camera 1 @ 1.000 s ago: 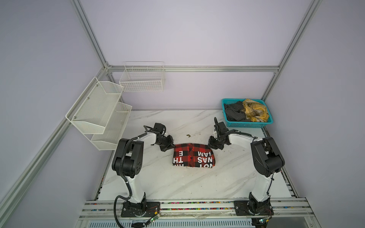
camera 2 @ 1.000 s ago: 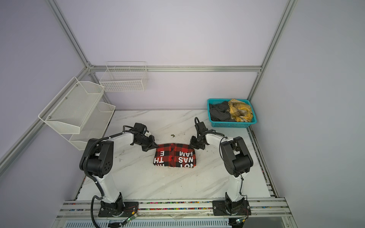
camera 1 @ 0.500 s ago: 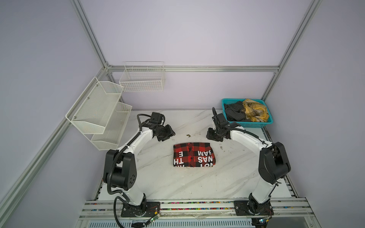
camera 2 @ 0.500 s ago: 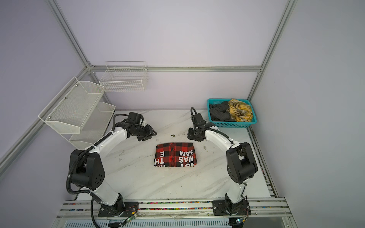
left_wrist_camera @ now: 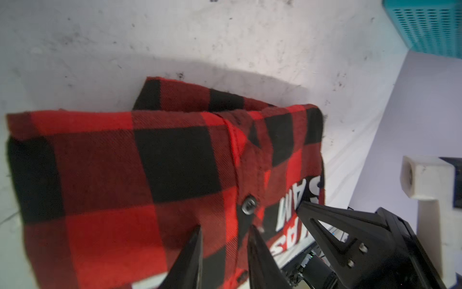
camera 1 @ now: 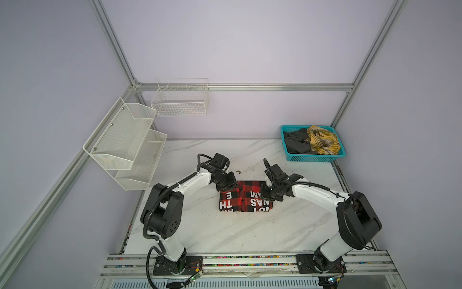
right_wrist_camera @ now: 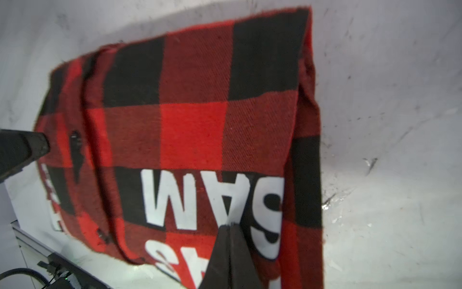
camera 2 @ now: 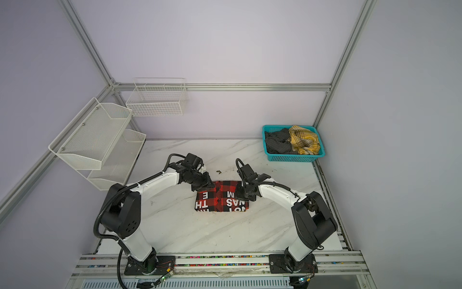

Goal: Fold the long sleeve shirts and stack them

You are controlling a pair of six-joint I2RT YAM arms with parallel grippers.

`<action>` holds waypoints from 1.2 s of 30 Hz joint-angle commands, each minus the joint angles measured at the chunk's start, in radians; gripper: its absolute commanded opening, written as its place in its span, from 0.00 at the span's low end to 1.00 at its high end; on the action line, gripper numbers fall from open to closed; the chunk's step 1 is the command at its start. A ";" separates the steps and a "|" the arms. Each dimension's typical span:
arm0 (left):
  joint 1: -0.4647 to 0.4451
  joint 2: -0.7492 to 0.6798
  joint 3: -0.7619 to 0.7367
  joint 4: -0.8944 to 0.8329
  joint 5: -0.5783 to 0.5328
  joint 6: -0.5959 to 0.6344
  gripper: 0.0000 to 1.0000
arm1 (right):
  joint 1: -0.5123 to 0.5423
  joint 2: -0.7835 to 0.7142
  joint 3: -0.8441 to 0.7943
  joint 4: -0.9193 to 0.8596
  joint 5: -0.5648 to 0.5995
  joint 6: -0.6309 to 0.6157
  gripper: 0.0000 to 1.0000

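1 dark garment (camera 1: 296, 144) & 1 yellow plaid garment (camera 1: 323, 142) are held in 1 teal basket (camera 1: 315, 158) at the table's (camera 1: 225, 232) far-R corner, while 1 folded red-black check shirt (camera 1: 246, 197) is laid mid-table, flanked by 2 bent arms, L gripper (left_wrist_camera: 225, 229) parted over its far corner, R gripper (right_wrist_camera: 231, 226) clenched on the lettering, cloth perhaps pinched.

White block letters on the folded flannel shirt (camera 1: 246, 197) read "E" and "TH" on the half toward the left arm, "AM", "NAS", "NOT" on the other; the right wrist view shows "SAM"
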 commanded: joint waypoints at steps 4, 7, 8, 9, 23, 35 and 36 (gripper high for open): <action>0.013 0.084 -0.039 0.087 -0.020 0.037 0.29 | -0.029 0.069 -0.041 0.075 0.036 -0.018 0.04; 0.028 0.083 -0.043 0.102 -0.022 0.037 0.32 | -0.041 0.078 -0.027 0.057 0.045 -0.030 0.02; 0.034 0.077 -0.038 0.095 -0.013 0.036 0.34 | -0.041 0.063 -0.009 0.035 0.050 -0.040 0.02; 0.038 0.060 -0.026 0.079 -0.010 0.037 0.37 | -0.038 0.034 0.006 0.018 0.050 -0.039 0.03; -0.002 -0.272 -0.136 -0.150 0.028 0.045 0.48 | 0.043 -0.167 -0.025 -0.043 0.003 0.052 0.12; 0.046 -0.076 -0.272 0.040 0.103 0.041 0.32 | 0.041 -0.029 -0.127 0.079 -0.017 0.046 0.11; 0.051 -0.070 -0.271 0.046 0.110 0.040 0.31 | 0.041 -0.021 -0.115 0.072 -0.009 0.051 0.11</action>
